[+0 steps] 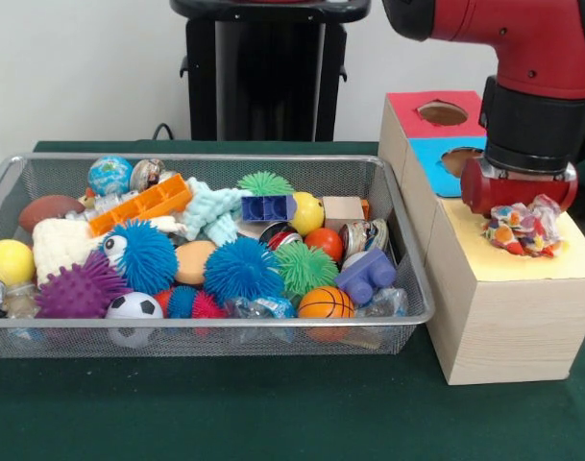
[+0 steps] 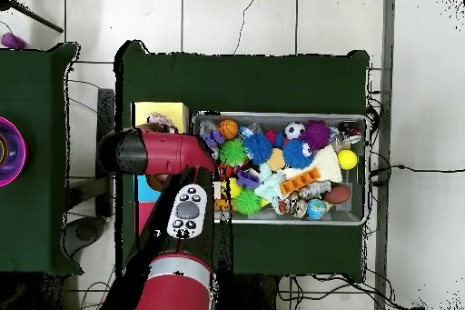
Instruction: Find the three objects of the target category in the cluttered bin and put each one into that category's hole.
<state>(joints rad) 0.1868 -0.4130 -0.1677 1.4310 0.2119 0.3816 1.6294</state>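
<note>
My gripper (image 1: 521, 219) hangs over the pale yellow top (image 1: 572, 259) of the light wooden box, at the right of the front view. A crumpled paper wad (image 1: 530, 230) with red, orange, blue and yellow patches sits tight under it, and the gripper looks shut on it. The wad covers the hole. In the overhead view the wad (image 2: 162, 122) peeks out beside the red arm over the yellow top (image 2: 174, 111). The silver wire mesh bin (image 1: 415, 305) lies left of the box, full of toys. I can make out no other paper wad in it.
The blue-topped box (image 1: 428, 158) and the red-topped box (image 1: 407, 106) stand in a row behind the yellow one. The bin (image 2: 365, 172) holds spiky balls, a mini basketball (image 1: 325, 303), a soccer ball (image 1: 134, 307) and a purple block (image 1: 367, 276). The pedestal (image 1: 268, 72) stands behind.
</note>
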